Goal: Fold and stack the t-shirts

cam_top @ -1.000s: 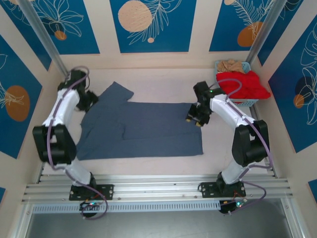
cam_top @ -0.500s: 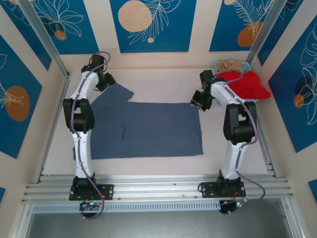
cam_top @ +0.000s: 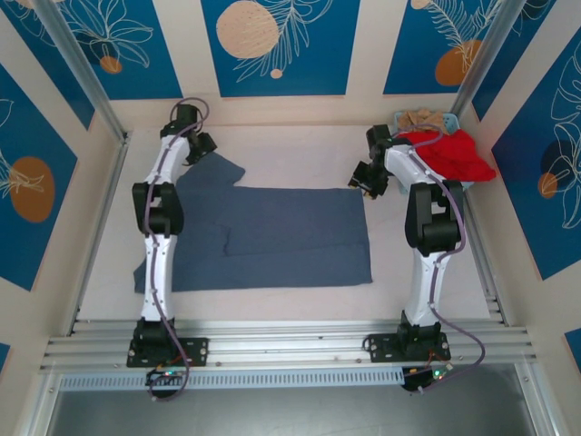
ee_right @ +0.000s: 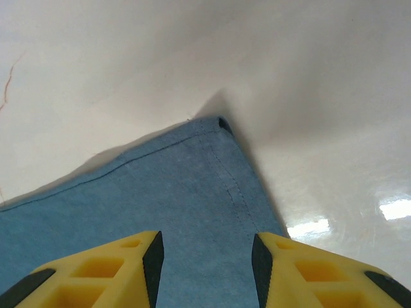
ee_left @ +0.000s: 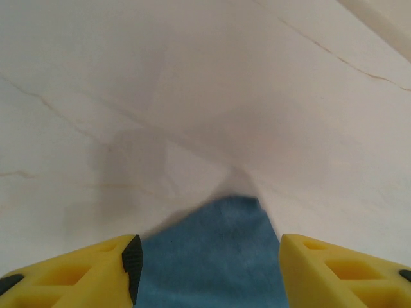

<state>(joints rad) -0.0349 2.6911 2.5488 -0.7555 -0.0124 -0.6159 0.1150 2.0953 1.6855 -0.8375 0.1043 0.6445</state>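
A slate-blue t-shirt point(cam_top: 272, 238) lies flat on the table, with one sleeve point(cam_top: 218, 168) pointing to the far left. My left gripper point(cam_top: 201, 145) hovers over that sleeve's tip. In the left wrist view it point(ee_left: 209, 273) is open, its yellow fingers point(ee_left: 70, 276) on either side of the blue sleeve tip point(ee_left: 218, 256). My right gripper point(cam_top: 366, 178) is at the shirt's far right corner. In the right wrist view it point(ee_right: 207, 269) is open above the hemmed corner point(ee_right: 192, 186), not pinching it. A red t-shirt point(cam_top: 451, 154) and a beige one point(cam_top: 422, 118) sit in the basket.
The light-blue mesh basket point(cam_top: 454, 188) stands at the back right, close beside my right arm. Walls close in the table at the back and on both sides. Bare tabletop point(cam_top: 290, 150) runs behind the shirt, and another strip point(cam_top: 272, 304) lies in front of it.
My left arm has stretched to the far end of the sleeve and its jaws have widened. My right gripper has moved back from the shirt's right edge to its far corner.
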